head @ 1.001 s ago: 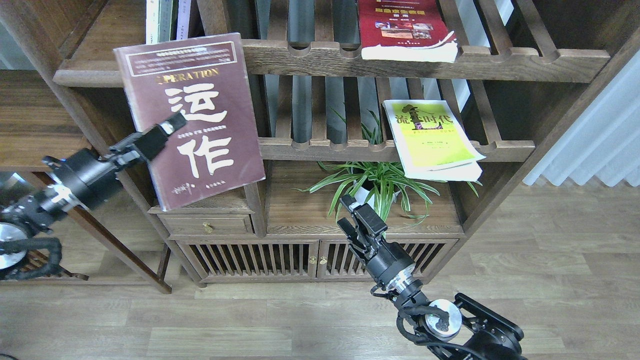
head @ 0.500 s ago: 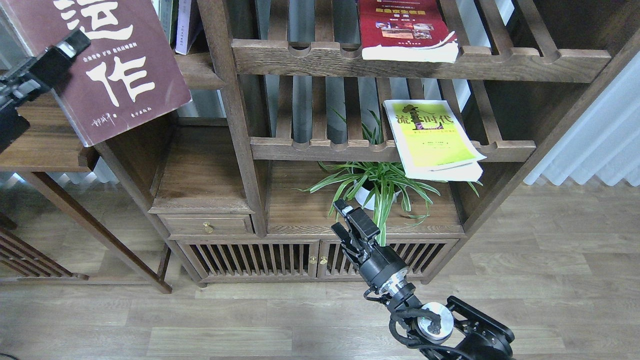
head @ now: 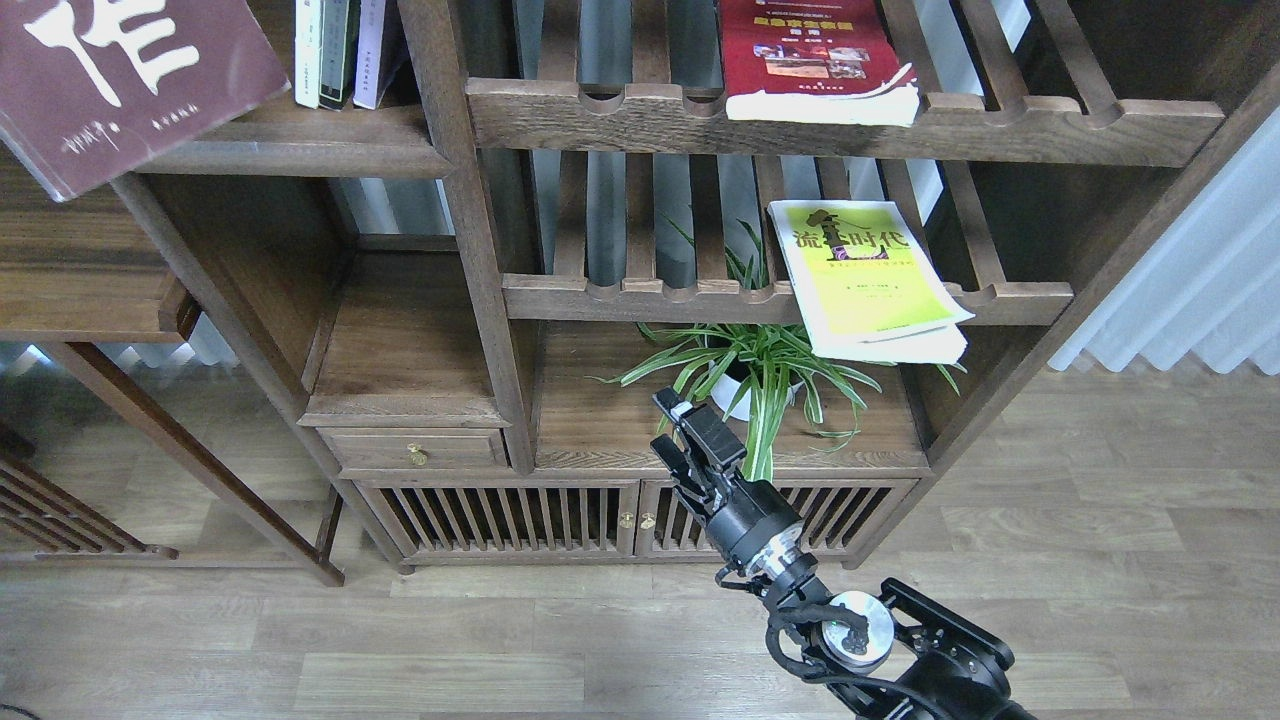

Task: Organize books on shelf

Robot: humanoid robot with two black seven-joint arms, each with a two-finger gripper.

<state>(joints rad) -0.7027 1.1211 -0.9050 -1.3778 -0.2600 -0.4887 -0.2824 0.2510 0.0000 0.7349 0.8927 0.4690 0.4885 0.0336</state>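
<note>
The dark maroon book [head: 120,80] with white characters hangs tilted at the top left corner, cut off by the frame edge; what holds it is out of view. Its lower right corner overlaps the left end of the solid dark-brown shelf [head: 300,150]. The red book [head: 810,55] lies on the upper slatted rack. The yellow-green book [head: 865,275] lies on the lower slatted rack, jutting over its front rail. My right gripper [head: 668,425] is open and empty, low in front of the plant. My left gripper is out of view.
Three thin books [head: 340,50] stand upright on the solid shelf. A potted spider plant [head: 750,365] sits under the lower rack [head: 700,295]. A small drawer [head: 415,450] and slatted cabinet doors [head: 560,515] are below. A side table [head: 80,280] stands at left.
The maroon book has gone up and left, from in front of the drawer unit to the top left corner, and the left arm has left the view. The right gripper drifted slightly left.
</note>
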